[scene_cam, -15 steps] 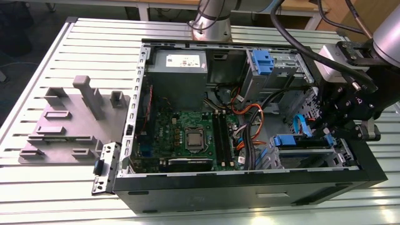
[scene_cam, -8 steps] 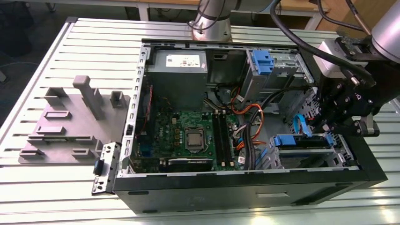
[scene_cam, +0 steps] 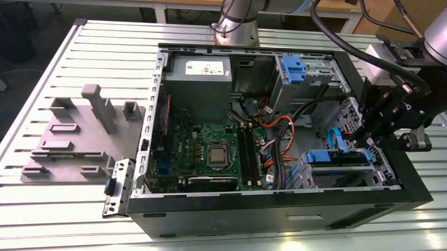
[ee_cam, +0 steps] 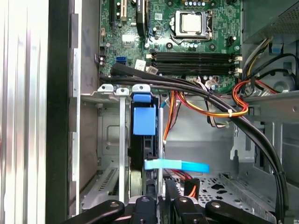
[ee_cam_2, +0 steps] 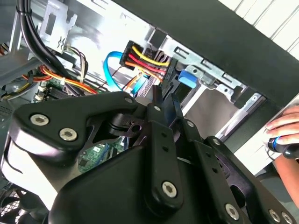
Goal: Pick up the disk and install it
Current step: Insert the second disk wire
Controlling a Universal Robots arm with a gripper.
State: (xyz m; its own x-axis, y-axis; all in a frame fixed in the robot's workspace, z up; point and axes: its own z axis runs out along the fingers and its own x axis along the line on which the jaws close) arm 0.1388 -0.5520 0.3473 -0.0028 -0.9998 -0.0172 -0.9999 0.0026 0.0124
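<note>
The jaws (ee_cam_2: 164,103) stand nearly together, and whether they pinch anything cannot be told; their tips hover just beside the disk (ee_cam: 144,120), whose blue carrier sits upright in the drive cage (ee_cam: 112,140) at the computer case's (scene_cam: 279,214) corner; in the exterior view the disk (scene_cam: 328,157) lies at the case's right end; coloured power wires (ee_cam_2: 145,59) plug in near the tips; a person's hand (ee_cam_2: 285,133) rests outside the case; the desk (scene_cam: 104,47) carries a grey fixture (scene_cam: 77,136).

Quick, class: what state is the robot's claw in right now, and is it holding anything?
Claw: closed or nearly closed, empty, poised inside the computer case near the disk seated in its bay.
</note>
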